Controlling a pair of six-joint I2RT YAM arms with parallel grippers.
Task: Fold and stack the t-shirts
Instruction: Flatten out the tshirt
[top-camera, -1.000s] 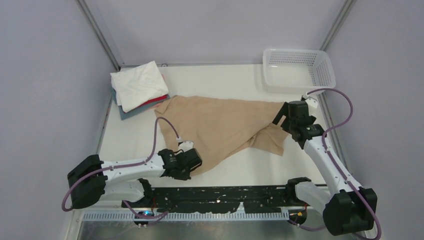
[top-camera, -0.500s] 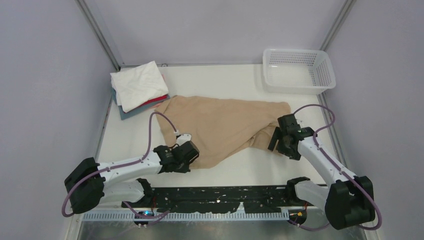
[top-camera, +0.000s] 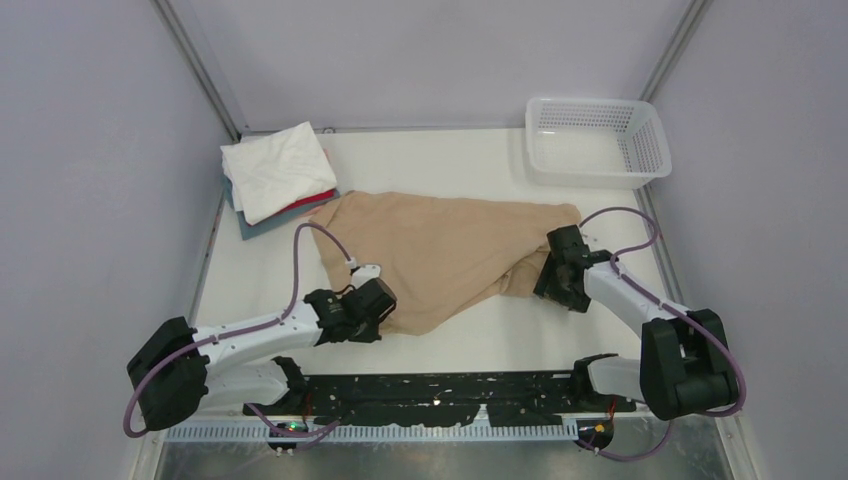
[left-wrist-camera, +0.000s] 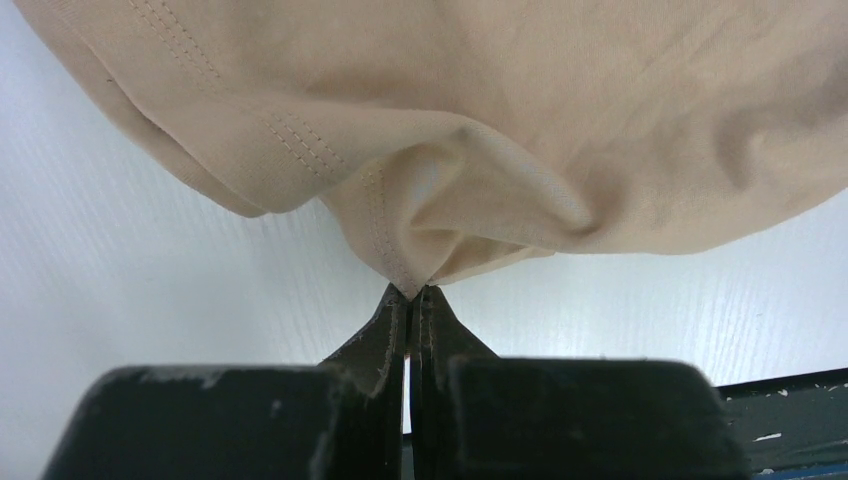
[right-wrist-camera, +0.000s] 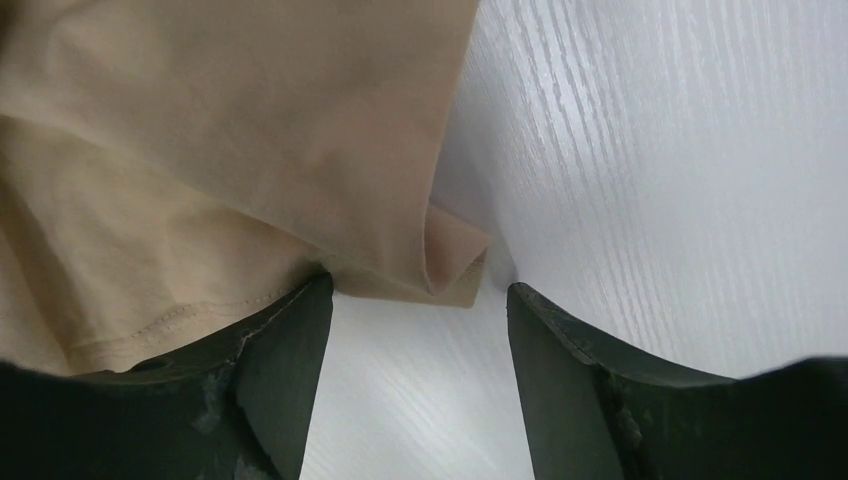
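A tan t-shirt (top-camera: 440, 245) lies crumpled across the middle of the table. My left gripper (top-camera: 372, 315) is shut on its near hem corner; in the left wrist view the cloth (left-wrist-camera: 440, 190) bunches to a point between my closed fingertips (left-wrist-camera: 411, 295). My right gripper (top-camera: 553, 278) is open, low over the shirt's right corner. In the right wrist view a folded tan corner (right-wrist-camera: 445, 265) lies on the table just ahead of my spread fingers (right-wrist-camera: 290, 340). A stack of folded white, red and grey-blue shirts (top-camera: 278, 175) sits at the back left.
A white mesh basket (top-camera: 597, 140) stands at the back right corner. Purple cables loop above both arms. A black rail (top-camera: 440, 395) runs along the near table edge.
My right arm swung down from above the shirt's right end to its near right corner. My left gripper shifted slightly back with the hem.
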